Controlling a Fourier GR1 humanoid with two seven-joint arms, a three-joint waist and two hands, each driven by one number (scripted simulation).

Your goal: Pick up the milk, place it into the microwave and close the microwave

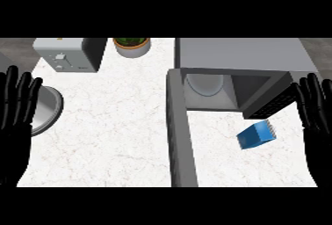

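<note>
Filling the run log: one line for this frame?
milk: on counter | microwave: open | left hand: open | right hand: open

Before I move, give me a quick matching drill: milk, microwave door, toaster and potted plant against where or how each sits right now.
Things:
1. milk
2. microwave door
3. toaster
4. plant

Places or states:
A. far left corner of the counter
B. swung open toward the robot
C. at the back, just left of the microwave
D. lying on the counter in front of the microwave's opening

Pairs: 1-D, 2-B, 3-A, 4-C
</note>
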